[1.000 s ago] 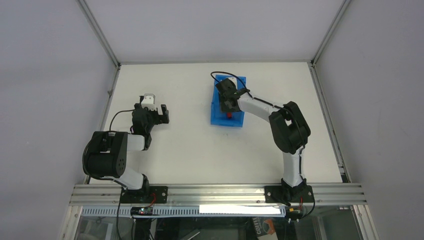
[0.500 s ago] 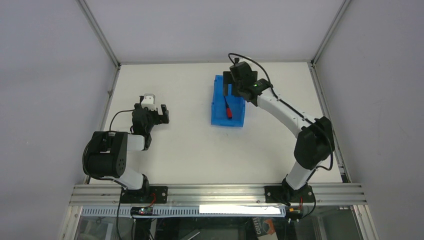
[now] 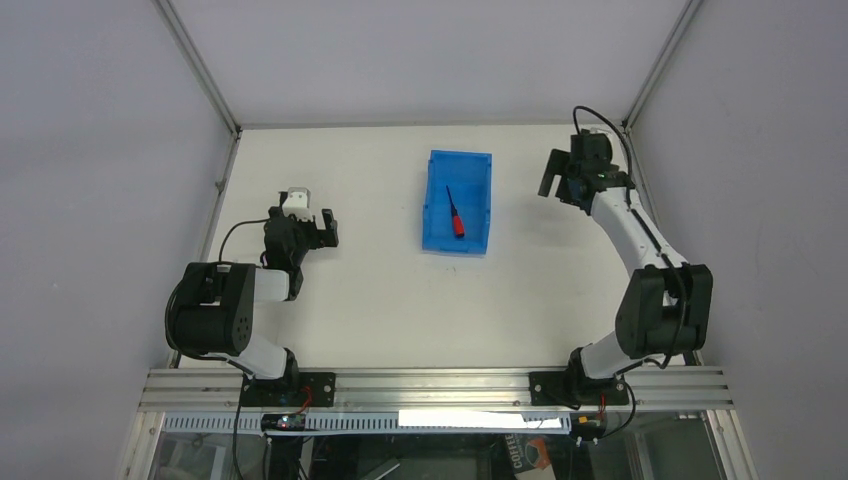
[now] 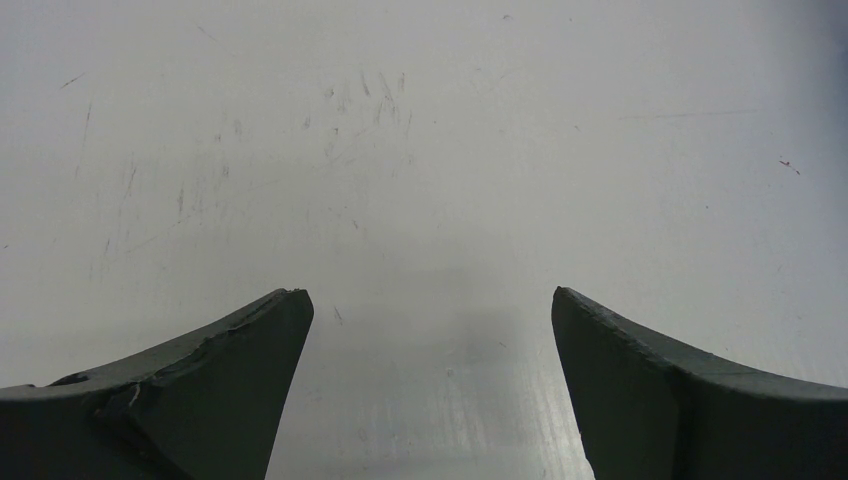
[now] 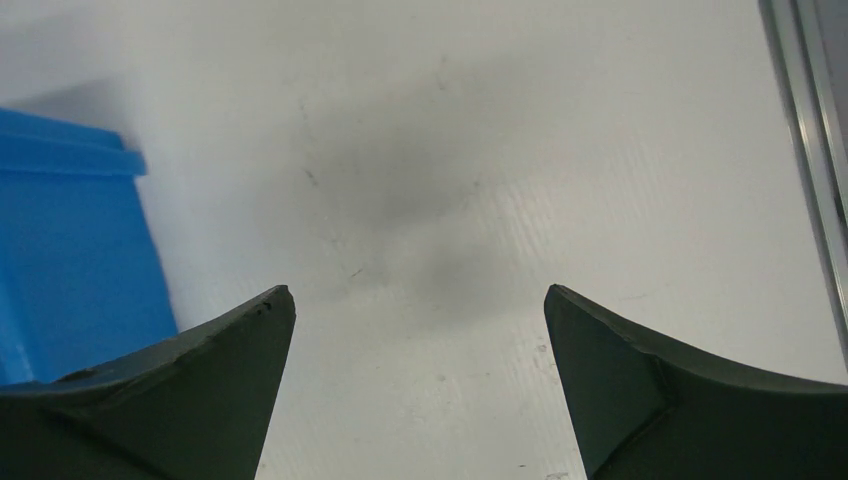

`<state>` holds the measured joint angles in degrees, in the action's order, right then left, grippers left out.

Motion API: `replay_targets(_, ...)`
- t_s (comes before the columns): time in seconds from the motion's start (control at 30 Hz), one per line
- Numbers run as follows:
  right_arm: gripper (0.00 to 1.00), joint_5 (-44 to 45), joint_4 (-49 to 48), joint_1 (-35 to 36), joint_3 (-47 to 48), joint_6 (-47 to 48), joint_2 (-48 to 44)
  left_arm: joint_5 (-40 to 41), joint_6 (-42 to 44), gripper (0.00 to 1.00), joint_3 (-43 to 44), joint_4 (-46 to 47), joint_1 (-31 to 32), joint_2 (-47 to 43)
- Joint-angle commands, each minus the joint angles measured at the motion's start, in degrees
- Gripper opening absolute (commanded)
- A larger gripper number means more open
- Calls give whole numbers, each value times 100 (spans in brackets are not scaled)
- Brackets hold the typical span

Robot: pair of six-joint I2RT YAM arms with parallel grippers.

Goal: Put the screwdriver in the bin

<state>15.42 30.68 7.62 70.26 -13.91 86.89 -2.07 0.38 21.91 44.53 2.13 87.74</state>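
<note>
The small red-handled screwdriver [image 3: 455, 215] lies loose inside the bright blue bin [image 3: 481, 200] at the table's far middle. My right gripper [image 3: 553, 180] hangs to the right of the bin, apart from it, open with bare table between its fingers [image 5: 415, 300]. A corner of the bin [image 5: 70, 270] shows at the left of the right wrist view. On the left side of the table my left gripper [image 3: 322, 229] is open, holding nothing; only white table shows between its fingers [image 4: 430, 300].
A metal frame rail [image 5: 815, 170] runs along the table's right edge close to my right gripper. Grey walls enclose the table on three sides. The aluminium base rail [image 3: 430, 385] crosses the near edge.
My right gripper opened over the bin and let go of the screwdriver, which now lies in the bin. The right arm then swung away to the far right. The left arm stayed still.
</note>
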Motion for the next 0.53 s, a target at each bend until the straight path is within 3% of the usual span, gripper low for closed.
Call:
replay_targets(0.0, 99, -649, -349, -646, -290, 151, -451, -116, -114, 99, -11, 173, -39, -136)
replay_targets(0.5, 99, -883, -740, -920, -751, 105, -754, -123, -111, 99, -11, 170, -38, -146)
